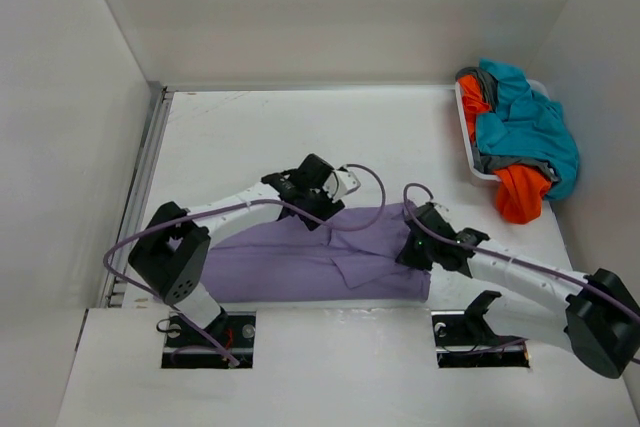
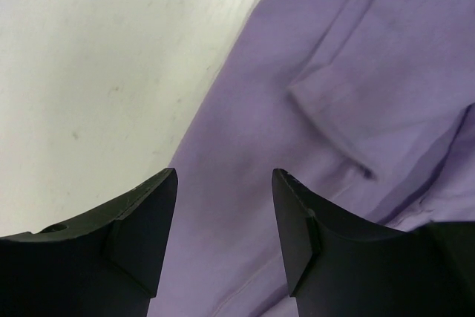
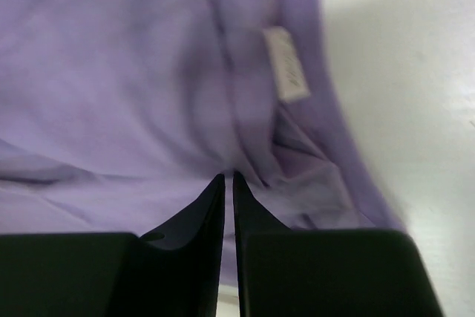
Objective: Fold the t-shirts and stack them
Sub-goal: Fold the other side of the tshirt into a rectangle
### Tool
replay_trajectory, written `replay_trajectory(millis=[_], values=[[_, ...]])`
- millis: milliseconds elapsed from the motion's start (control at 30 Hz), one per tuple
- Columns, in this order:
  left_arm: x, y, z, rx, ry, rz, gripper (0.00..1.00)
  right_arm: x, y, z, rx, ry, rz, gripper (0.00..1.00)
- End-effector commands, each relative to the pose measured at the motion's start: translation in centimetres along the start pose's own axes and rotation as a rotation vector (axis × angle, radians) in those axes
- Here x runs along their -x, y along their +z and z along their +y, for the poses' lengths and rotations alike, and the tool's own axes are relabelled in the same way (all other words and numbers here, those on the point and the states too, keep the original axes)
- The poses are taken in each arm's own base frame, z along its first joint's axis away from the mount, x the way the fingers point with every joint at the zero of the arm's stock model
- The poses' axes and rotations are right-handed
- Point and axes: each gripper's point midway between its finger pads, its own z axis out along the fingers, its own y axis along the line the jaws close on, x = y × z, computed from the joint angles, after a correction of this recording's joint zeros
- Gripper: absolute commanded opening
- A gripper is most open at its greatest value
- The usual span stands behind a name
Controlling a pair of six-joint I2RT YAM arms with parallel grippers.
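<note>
On the white table (image 1: 250, 137), the left arm (image 1: 240, 209) stretches over the lavender t-shirt (image 1: 300, 262) spread near the bases, its left gripper (image 2: 225, 176) held jaws-apart just above the cloth, while the bent right arm (image 1: 520, 272) presses the right gripper (image 3: 228, 177) down, jaws pinched on that cloth.

left gripper (image 2: 224, 243) fingers apart over lavender t-shirt (image 2: 356, 72), white table (image 2: 104, 72) beside.

Two arms reach inward from the near edge, wrists tilted down. The left gripper (image 2: 225, 176) has its fingers standing apart, holding nothing. The right gripper (image 3: 228, 177) has its fingers pressed almost together, pinching a fold of the lavender t-shirt (image 3: 111, 72).
</note>
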Motion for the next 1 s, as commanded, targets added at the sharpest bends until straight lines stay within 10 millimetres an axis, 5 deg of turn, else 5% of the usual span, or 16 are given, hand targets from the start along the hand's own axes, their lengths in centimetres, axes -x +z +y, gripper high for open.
replay_trajectory(millis=[0,167,267,367,467,633,767,967], values=[[0.3,-2.7,2.1,0.036,-0.044,-0.034,0.53,-0.2,-0.4,-1.5,-0.046,0.064,-0.029,0.13],[-1.6,-3.9,5.0,0.081,-0.125,0.0,0.53,1.4,-0.7,0.5,-0.005,0.008,-0.057,0.17],[-3.3,-5.7,7.4,0.132,-0.181,0.029,0.57,3.5,-2.7,3.0,0.056,-0.053,-0.107,0.19],[-6.8,-7.9,11.2,0.217,-0.278,0.092,0.59,6.5,-5.4,4.3,0.065,-0.065,-0.177,0.23],[-11.4,-9.7,15.1,0.323,-0.398,0.164,0.6,9.4,-5.9,3.7,0.019,-0.069,-0.226,0.33],[-18.9,-11.6,19.7,0.459,-0.567,0.269,0.62,14.1,-3.3,2.0,-0.066,-0.117,-0.193,0.53],[-23.3,-11.8,21.7,0.501,-0.636,0.341,0.63,15.8,-0.1,1.2,-0.112,-0.165,-0.146,0.63],[-27.0,-11.3,22.6,0.49,-0.703,0.405,0.63,15.4,3.9,1.4,-0.12,-0.166,-0.03,0.67]])
